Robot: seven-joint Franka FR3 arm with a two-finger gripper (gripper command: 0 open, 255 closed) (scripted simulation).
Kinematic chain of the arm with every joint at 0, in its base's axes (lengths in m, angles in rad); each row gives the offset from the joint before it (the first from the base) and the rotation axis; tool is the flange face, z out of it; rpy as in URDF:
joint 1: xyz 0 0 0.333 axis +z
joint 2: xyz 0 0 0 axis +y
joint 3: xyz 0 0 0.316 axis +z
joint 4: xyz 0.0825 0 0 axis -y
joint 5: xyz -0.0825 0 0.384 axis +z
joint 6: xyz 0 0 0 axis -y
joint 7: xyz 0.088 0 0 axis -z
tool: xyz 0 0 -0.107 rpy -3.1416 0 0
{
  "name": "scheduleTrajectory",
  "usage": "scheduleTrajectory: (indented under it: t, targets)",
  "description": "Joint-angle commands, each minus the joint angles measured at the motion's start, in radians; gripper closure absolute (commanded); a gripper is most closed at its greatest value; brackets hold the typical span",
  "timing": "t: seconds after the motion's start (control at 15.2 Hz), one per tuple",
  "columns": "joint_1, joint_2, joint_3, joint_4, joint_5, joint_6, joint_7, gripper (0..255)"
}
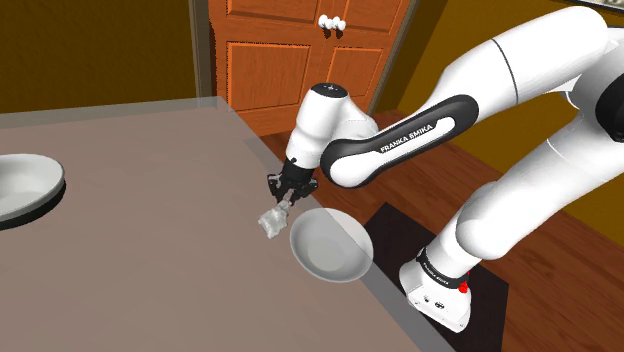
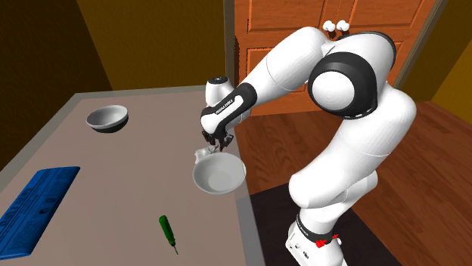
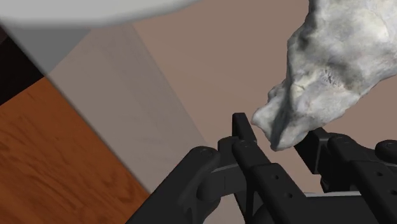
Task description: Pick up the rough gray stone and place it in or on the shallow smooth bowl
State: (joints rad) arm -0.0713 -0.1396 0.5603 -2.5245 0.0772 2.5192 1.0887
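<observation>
I have the black two-finger claw clamped on the narrow end of the rough pale grey stone, just beside the shallow smooth white bowl, not in it, so I judge only the placing remains.

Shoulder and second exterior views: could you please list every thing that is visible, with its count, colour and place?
stone: one, pale grey, between the end effector's fingers, beside the shallow bowl
shallow bowl: one, whitish grey, at the table's edge nearest the stand
second bowl: one, grey, far part of the table
flat board: one, blue, table's edge at the second exterior view's left
screwdriver-like tool: one, green, on the table
table: one, grey-brown
door: one, orange wood, white knobs, behind the table
arm: one, white
end effector: one, black, clasping the stone
</observation>
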Motion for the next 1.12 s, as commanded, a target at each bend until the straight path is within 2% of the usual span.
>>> scheduleTrajectory:
  t: [0.0,0.33,0.4,0.46,0.73,1.06]
  targets:
    - [0.001,0.002,0.001,0.0,0.001,0.002,0.0,255]
    - [0.01,-0.04,-0.008,0.021,0.029,-0.057,-0.02,255]
    - [0.007,-0.026,-0.005,0.018,0.019,-0.041,-0.013,255]
    - [0.007,-0.026,-0.005,0.018,0.019,-0.041,-0.013,0]
    - [0.051,-0.139,-0.005,0.02,0.131,-0.169,0.044,0]
    - [0.041,-0.079,0.014,-0.003,0.105,-0.09,0.064,0]
